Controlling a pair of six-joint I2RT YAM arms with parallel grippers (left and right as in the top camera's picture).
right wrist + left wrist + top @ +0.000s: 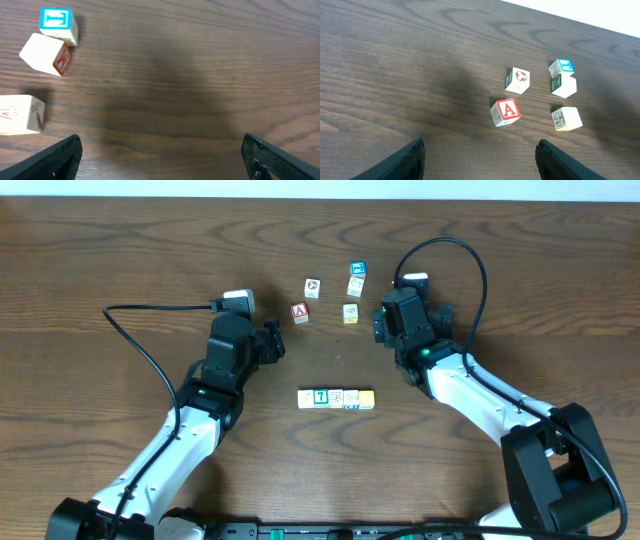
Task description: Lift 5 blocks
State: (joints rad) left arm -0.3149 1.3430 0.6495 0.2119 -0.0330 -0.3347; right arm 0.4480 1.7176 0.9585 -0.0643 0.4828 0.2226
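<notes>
The blocks lie in a tight row (336, 399) on the table's front middle, touching side by side: a pale one, the green "7" block (320, 397), another pale one, a blue-marked one and a yellow one (366, 399) at the right end. My left gripper (277, 340) is behind and to the left of the row, and my right gripper (379, 323) is behind and to the right. Both are open and hold nothing. In the left wrist view the left gripper (480, 152) hangs over bare wood, as does the right gripper (162, 152) in its own view. The row does not show in either wrist view.
Loose cubes sit behind the row, between the grippers: a red "A" cube (299, 311) (506, 112), a red-patterned white cube (312, 286) (518, 80), a blue-topped cube (357, 270) (562, 66) (56, 22), a white cube (355, 286) (46, 54) and a cream cube (351, 312) (566, 119) (20, 115).
</notes>
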